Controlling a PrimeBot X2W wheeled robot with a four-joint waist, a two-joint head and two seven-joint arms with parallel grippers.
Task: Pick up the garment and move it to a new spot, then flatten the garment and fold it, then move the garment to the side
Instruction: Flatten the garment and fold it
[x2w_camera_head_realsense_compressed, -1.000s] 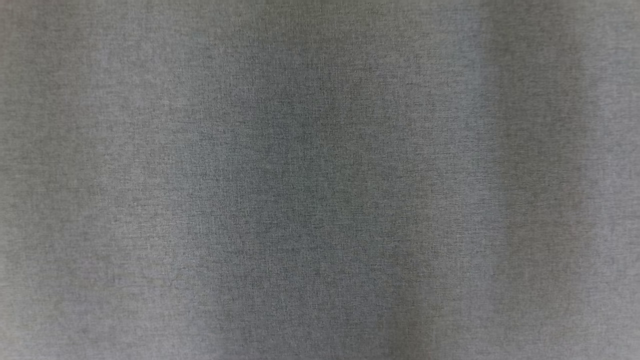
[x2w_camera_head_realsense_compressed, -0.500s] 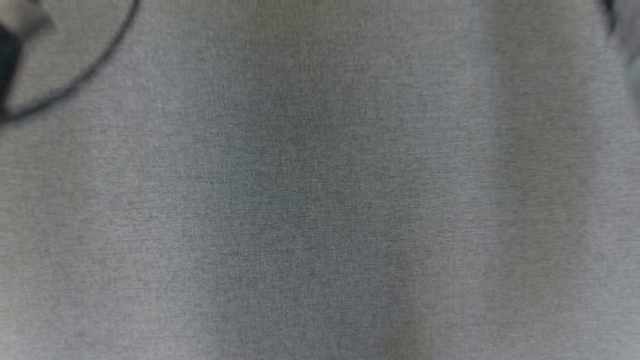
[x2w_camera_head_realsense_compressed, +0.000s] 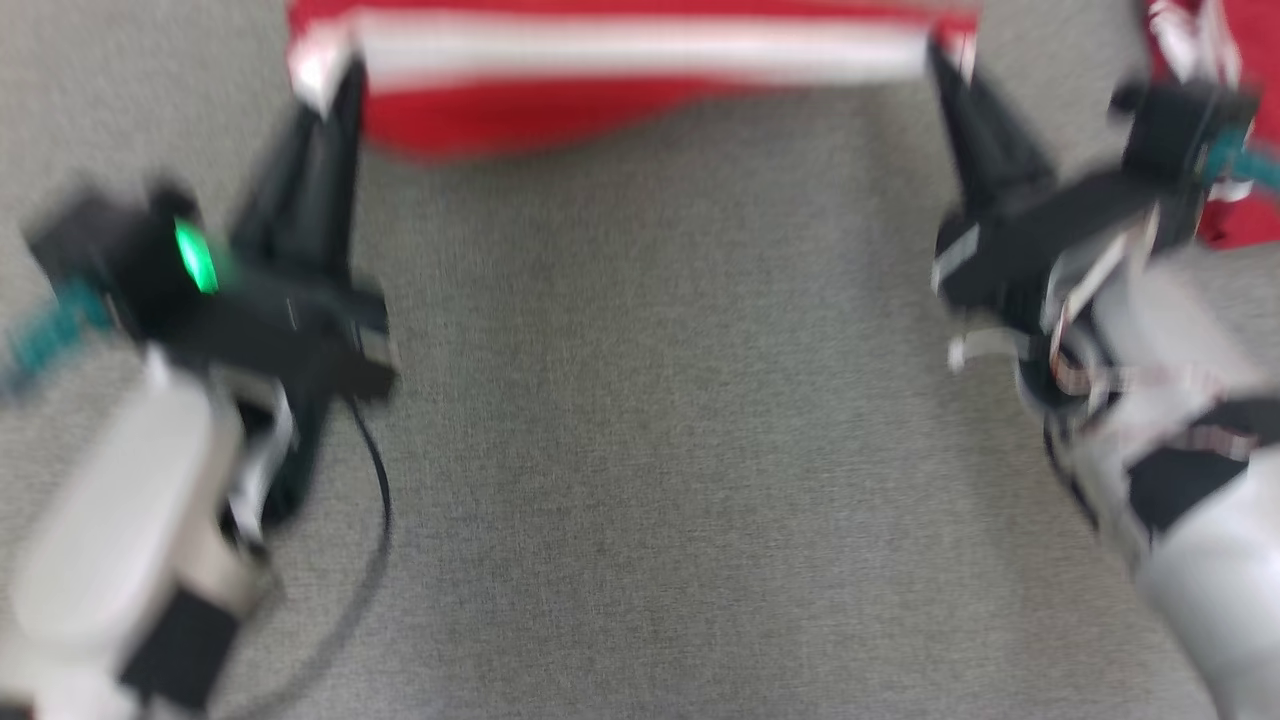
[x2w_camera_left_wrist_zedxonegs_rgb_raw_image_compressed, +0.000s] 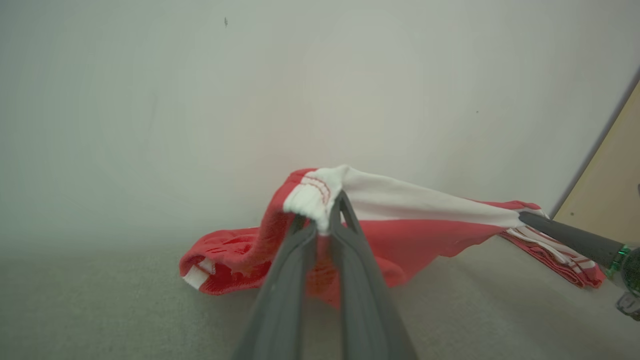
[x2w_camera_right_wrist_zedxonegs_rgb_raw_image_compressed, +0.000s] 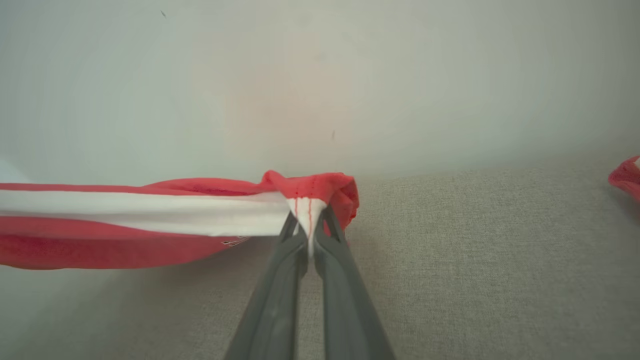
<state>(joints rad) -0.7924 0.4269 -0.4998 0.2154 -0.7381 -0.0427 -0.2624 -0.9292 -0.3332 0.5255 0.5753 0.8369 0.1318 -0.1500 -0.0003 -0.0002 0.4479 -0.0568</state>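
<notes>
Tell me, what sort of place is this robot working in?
Probably an indoor laundry-folding test setup, not clearly a home: a grey fabric-covered surface against a plain pale wall, a red-and-white garment being handled, more red clothing nearby.

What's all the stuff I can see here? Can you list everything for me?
garment: one, red with a white band, stretched in the air between the two pincers
striped cloth: one, red and white, lying on the surface beyond the right pincer
surface: one, grey woven, under everything
wall: one, pale, behind the surface
board: one, tan, at the right edge of the left wrist view
cable: one, black, looping beside the left arm
left pincer: one, dark, shut on the garment's white band
right pincer: one, dark, shut on the band's other end
</notes>
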